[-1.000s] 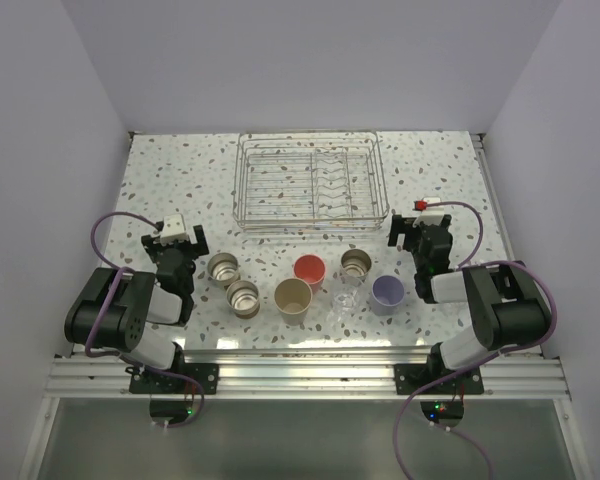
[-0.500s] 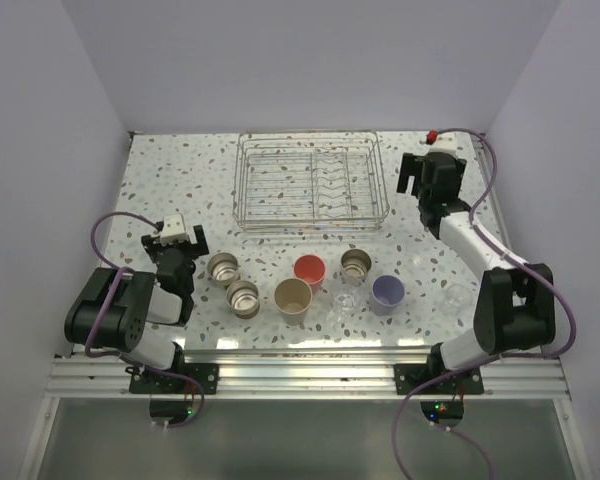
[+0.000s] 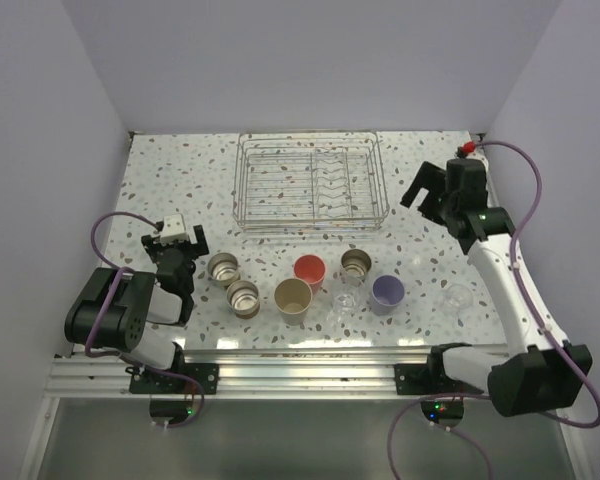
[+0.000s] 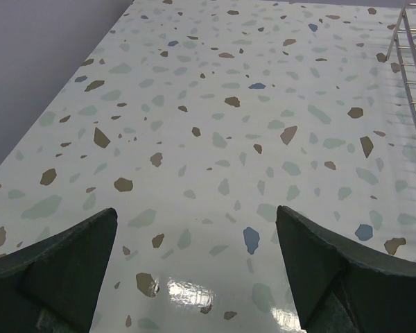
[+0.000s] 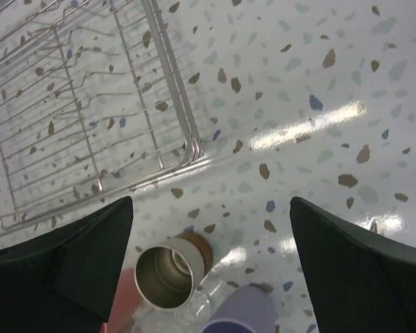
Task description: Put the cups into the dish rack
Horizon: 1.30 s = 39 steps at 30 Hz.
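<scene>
The cups [image 3: 293, 298] all stand on the table [image 3: 180, 170] in a loose row just in front of the rack [image 3: 312, 182], exactly where they stood a second ago. None has gone in, and the rack holds nothing. From the rack's near-left corner to its near-right corner the row runs two metal cups [image 3: 223, 267], the tan cup [image 3: 293, 298], the red cup [image 3: 309, 269], the clear cup [image 3: 347, 295], a third metal cup [image 3: 356, 262] and the lavender cup [image 3: 387, 291]. Further right, level with the row, a faint glassy shape [image 3: 457, 297] may be another clear cup, though it is too pale to be sure of.

Only the right arm has changed. A second ago it sat folded near the lavender cup. It has since swung out past the rack's right side and now reaches forward, with the right gripper [image 3: 427, 198] just off the rack's near-right corner. Its jaws are spread wide and hold nothing. Its wrist view looks down on that corner and on the third metal cup below.

The left gripper [image 3: 174, 240] has not stirred. It sits off the rack's near-left corner beside the two metal cups, jaws likewise wide and unladen.

So loading has not begun. The right arm seems to be lining up its first pick.
</scene>
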Motion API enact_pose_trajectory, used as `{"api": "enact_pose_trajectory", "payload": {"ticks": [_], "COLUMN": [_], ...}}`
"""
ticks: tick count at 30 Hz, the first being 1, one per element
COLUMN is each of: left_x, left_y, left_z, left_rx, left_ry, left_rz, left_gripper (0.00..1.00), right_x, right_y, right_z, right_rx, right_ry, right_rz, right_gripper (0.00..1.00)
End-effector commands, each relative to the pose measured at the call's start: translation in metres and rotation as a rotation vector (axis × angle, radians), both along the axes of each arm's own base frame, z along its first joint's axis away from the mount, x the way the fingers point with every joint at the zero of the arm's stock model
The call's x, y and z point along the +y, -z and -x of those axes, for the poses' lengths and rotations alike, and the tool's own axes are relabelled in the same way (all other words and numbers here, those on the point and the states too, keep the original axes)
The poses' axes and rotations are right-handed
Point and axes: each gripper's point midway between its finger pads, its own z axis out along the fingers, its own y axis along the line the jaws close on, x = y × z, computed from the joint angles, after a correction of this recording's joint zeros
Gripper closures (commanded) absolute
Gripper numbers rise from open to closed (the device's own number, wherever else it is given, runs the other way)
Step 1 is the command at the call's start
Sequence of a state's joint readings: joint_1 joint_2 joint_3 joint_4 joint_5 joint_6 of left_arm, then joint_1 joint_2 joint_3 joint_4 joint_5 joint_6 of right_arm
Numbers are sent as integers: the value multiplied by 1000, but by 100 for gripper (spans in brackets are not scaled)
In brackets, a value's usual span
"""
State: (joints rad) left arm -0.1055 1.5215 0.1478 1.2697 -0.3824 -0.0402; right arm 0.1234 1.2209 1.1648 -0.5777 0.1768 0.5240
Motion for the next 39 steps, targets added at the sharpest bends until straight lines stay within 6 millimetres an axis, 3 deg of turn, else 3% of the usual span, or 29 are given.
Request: {"api": "enact_pose_trajectory", "payload": {"ticks": [1, 8, 15, 20, 26, 30, 31, 32, 34, 35, 39], "left_x": [2, 2, 2, 2, 2, 0, 8, 10, 28, 29, 22], "left_y": [-35, -34, -34, -34, -30, -47, -29, -58, -69, -78, -106], "left_z": [-6, -6, -6, -6, -9, -9, -6, -22, -30, -41, -54], "left_rx": [-139, -136, -138, -136, -113, -153, -56, -96, -48, 26, 128], "left_ry": [-19, -19, -19, -19, -5, 12, -41, -69, -205, -224, -232], "left_rz": [1, 1, 1, 1, 3, -3, -10, 7, 42, 25, 94], "left_gripper": [0, 0, 0, 0, 0, 0, 0, 0, 0, 0, 0], "right_x": [26, 25, 41, 45, 49, 48, 49, 55, 58, 58, 50], "right_y": [-1, -8, -7, -1, -12, -14, -14, -15, -18, -17, -13], "right_z": [53, 124, 151, 155, 147, 144, 143, 143, 142, 141, 140], "right_rx": [83, 168, 203, 228, 209, 186, 179, 177, 163, 159, 150], "right_ry": [-83, -180, -245, -278, -317, -317, -317, -341, -356, -356, -314], "right_rz": [-152, -124, -211, -216, -210, -202, -210, -233, -239, -234, -200], "right_gripper": [2, 2, 2, 2, 2, 2, 2, 2, 2, 2, 2]}}
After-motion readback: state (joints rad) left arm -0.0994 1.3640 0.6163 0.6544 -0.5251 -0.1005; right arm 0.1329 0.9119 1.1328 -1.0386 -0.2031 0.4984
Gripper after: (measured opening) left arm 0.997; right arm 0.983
